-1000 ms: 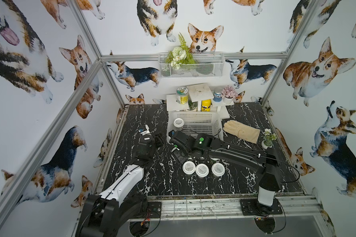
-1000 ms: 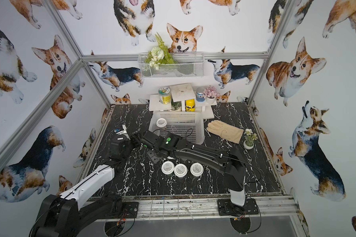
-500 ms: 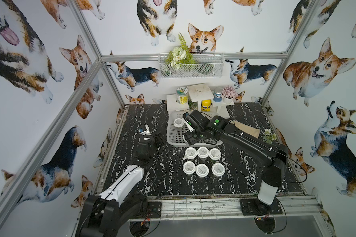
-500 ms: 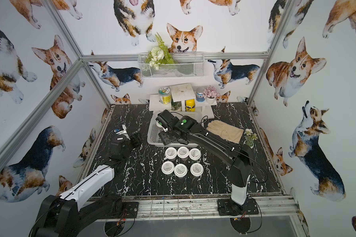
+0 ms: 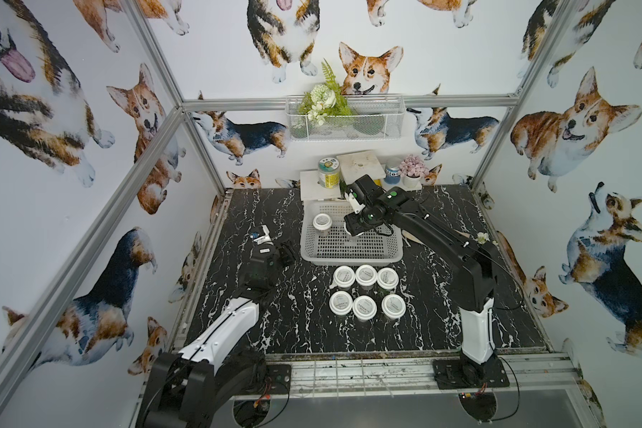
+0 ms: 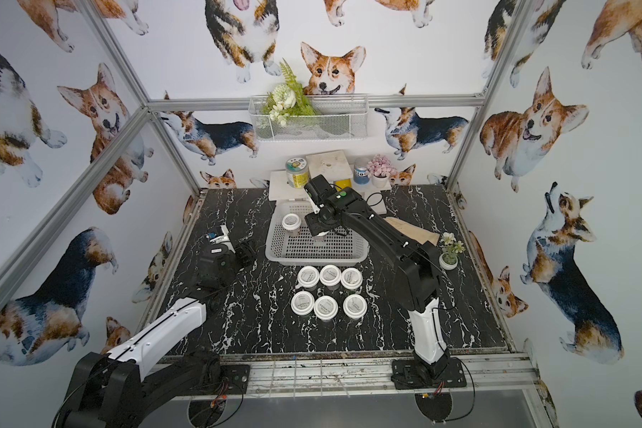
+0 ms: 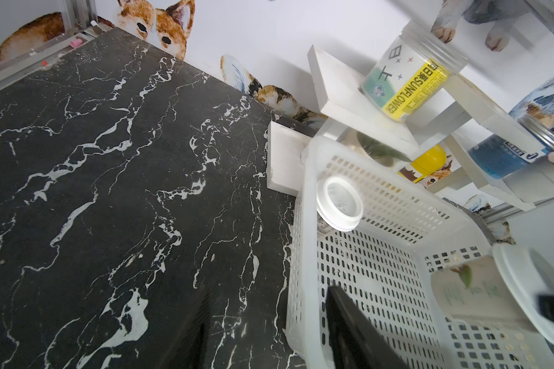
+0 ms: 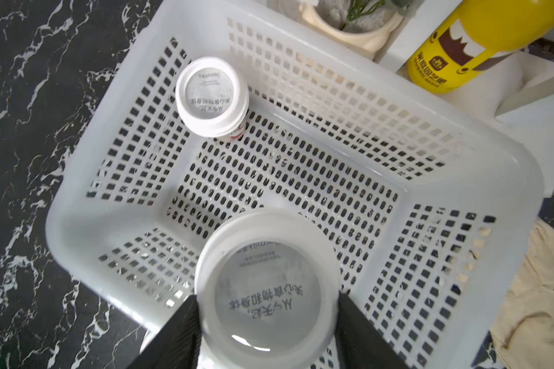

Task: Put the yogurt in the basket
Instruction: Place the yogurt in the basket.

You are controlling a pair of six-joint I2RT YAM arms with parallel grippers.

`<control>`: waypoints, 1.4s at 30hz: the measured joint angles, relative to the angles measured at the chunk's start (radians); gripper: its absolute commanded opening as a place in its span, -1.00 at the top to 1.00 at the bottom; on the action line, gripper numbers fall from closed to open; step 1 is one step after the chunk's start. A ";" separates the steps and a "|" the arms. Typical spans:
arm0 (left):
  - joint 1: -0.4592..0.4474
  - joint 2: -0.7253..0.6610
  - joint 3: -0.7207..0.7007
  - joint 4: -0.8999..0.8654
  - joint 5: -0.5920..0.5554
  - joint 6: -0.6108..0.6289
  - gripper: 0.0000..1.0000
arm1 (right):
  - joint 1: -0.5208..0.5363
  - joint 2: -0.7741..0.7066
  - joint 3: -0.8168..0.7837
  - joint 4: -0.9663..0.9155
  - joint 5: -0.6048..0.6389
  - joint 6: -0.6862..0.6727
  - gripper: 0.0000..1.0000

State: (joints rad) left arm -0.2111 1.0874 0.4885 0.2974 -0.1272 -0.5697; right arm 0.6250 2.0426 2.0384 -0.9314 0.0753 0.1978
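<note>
Right fingers grip a yogurt cup over the basket; left fingers cannot be judged.

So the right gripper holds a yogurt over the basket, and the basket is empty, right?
No. The basket is not empty: the right wrist view shows one yogurt cup standing in it. The right gripper does hold another cup over it.
</note>
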 measured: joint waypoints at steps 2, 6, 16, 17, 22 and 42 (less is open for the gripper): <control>0.000 0.001 0.000 0.004 0.000 0.000 -0.24 | -0.016 0.047 0.050 0.005 -0.003 0.000 -0.29; 0.000 0.009 0.000 0.005 0.003 0.001 -0.17 | -0.039 0.125 0.140 0.017 0.000 0.002 -0.35; 0.000 0.010 0.000 0.019 0.003 0.001 -0.11 | -0.049 0.213 0.180 0.063 0.011 0.002 -0.34; 0.000 0.010 0.000 0.019 0.003 0.001 -0.11 | -0.049 0.215 0.175 0.073 0.011 0.003 -0.34; 0.000 0.020 0.000 0.019 0.003 0.001 -0.10 | -0.050 0.217 0.138 0.127 0.005 0.003 -0.34; 0.000 0.023 0.002 0.019 0.003 0.001 -0.10 | -0.018 0.235 0.039 0.328 0.024 0.035 -0.37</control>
State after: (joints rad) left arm -0.2111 1.1099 0.4900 0.3168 -0.1238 -0.5690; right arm 0.6067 2.2776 2.0773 -0.6029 0.0990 0.2333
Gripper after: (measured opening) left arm 0.552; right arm 0.688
